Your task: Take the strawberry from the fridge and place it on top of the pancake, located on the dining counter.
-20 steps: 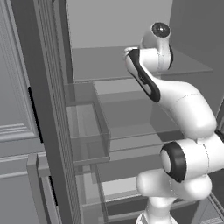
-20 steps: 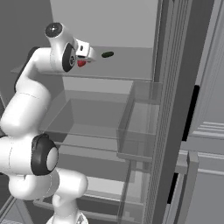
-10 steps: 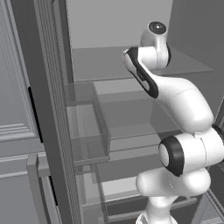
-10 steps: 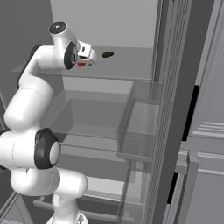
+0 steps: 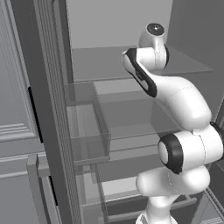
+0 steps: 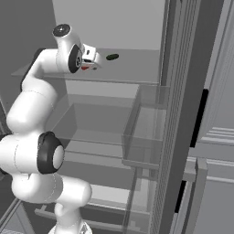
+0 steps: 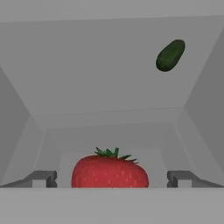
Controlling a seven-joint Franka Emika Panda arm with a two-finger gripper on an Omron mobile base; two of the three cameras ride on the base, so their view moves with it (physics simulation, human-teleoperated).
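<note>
- The strawberry point(image 7: 109, 170) is sitting on the fridge's upper glass shelf point(image 6: 132, 71), toward the shelf's front edge and on the side nearer the arm; in the right base view a sliver of its red point(image 6: 85, 68) is peeking out just under the hand.
- In the hand view the berry is lying between the two fingertips point(image 7: 41, 178), with a clear gap on either side, so nothing is touching it yet.
- The gripper point(image 7: 111, 179) is standing spread wide and is holding nothing.
- A small dark green oval item point(image 7: 170, 55) is lying farther back on the same shelf, toward its rear edge and well apart from the berry, so it is probably not in the way.
- The step in hand appears to be the final approach and the grasp.
- To do it well, the arm should be easing forward along the shelf until the pads are flanking the berry's widest part, keeping it centred so neither pad nudges it aside first.
- The fingertips should be riding just above the glass rather than scraping it.
- The closing should be gentle, since a round berry is likely to roll or squirt out of a hard pinch.
- The fridge point(image 5: 48, 131) is standing open, with its clear door bins point(image 5: 87, 127) at the side of the arm's path; a straight lift and retreat looks safest.
</note>
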